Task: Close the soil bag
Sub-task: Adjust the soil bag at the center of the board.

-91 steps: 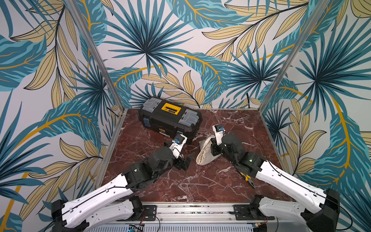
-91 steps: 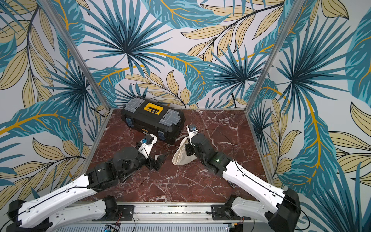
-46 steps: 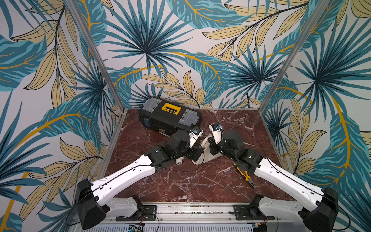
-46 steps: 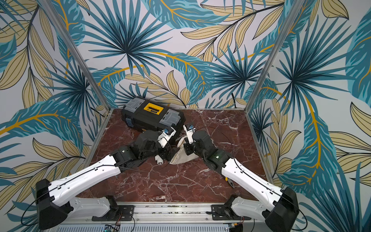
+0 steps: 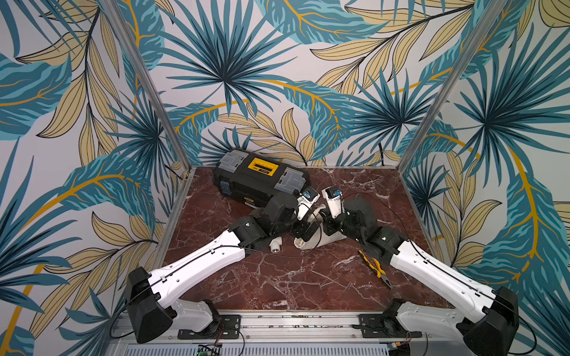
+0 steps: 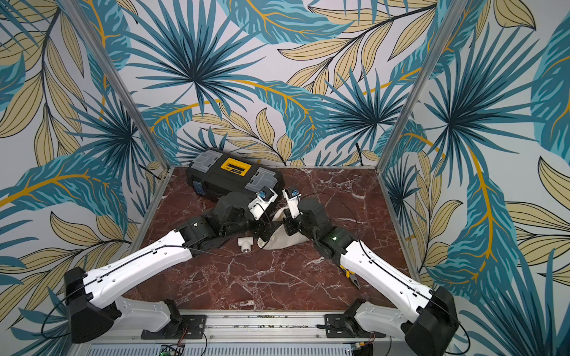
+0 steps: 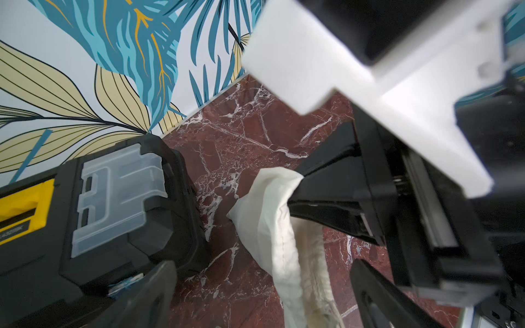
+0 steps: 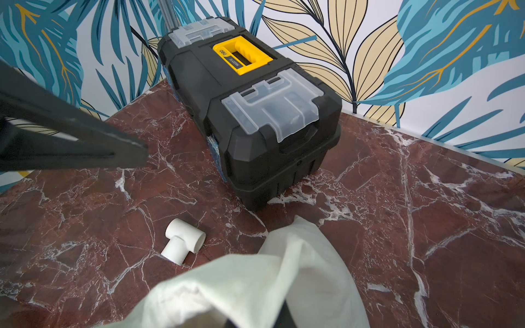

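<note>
The enclosure has three walls [image 5: 234, 77] papered with large teal and beige leaves, joined at two aluminium corner posts [image 5: 148, 83]. The work surface is a table [image 5: 277, 277] of dark red marble with white veining, filling the lower centre of both top views. A black toolbox [image 5: 262, 178] with a yellow handle and clear latches sits closed at the table's back edge, left of centre. The soil bag [image 5: 327, 239] lies at frame centre, just below and right of the toolbox's right end, between the two grippers. Its visible cloth runs diagonally from lower left to upper right. The ruffled, gathered end rests on the marble and faces lower left, and the upper edge is raised off the surface. A cloth corner points toward the toolbox in the right wrist view. The right gripper [image 7: 294, 188] is clenched on a fold of that raised edge, and the bag hangs from it. The left gripper [image 7: 262, 265] is released, with one finger on each side of the bag's gathered hem. Contact with the cloth cannot be determined. Yellow-handled pliers [image 5: 374, 268] lie lower right of the bag, partly under the right arm. A white pipe tee [image 6: 245, 243] lies just beside the gathered end.
</note>
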### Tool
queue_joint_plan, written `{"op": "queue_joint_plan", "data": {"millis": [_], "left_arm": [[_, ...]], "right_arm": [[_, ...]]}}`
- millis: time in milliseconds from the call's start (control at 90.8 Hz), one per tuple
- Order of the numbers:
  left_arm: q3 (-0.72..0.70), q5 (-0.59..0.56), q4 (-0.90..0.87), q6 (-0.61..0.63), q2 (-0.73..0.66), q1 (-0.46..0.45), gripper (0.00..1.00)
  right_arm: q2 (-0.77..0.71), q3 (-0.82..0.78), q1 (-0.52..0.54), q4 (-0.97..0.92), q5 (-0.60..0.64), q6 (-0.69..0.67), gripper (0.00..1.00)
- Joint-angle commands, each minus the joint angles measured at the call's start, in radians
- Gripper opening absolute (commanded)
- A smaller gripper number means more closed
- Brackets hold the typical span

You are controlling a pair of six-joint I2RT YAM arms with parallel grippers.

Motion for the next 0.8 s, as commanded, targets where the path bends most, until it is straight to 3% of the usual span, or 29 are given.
{"op": "queue_joint_plan", "data": {"millis": [0, 386, 617, 793], "left_arm": [[0.054, -0.052, -0.046, 0.036, 0.049, 0.002, 1.0], [0.124, -0.175, -0.111, 0.066, 0.094, 0.03, 0.96], [0.149, -0.142, -0.084, 0.053, 0.093, 0.06, 0.9], [0.193, -0.106, -0.11, 0.056, 0.142, 0.076, 0.52]], "right_arm": [[-0.008, 0.005, -0.009, 0.043, -0.029, -0.005, 0.0], [-0.009, 0.002, -0.034, 0.042, -0.05, 0.004, 0.0], [-0.001, -0.011, -0.034, 0.046, -0.076, 0.02, 0.0], [-0.011, -0.01, -0.033, 0.033, -0.058, 0.023, 0.0]]}}
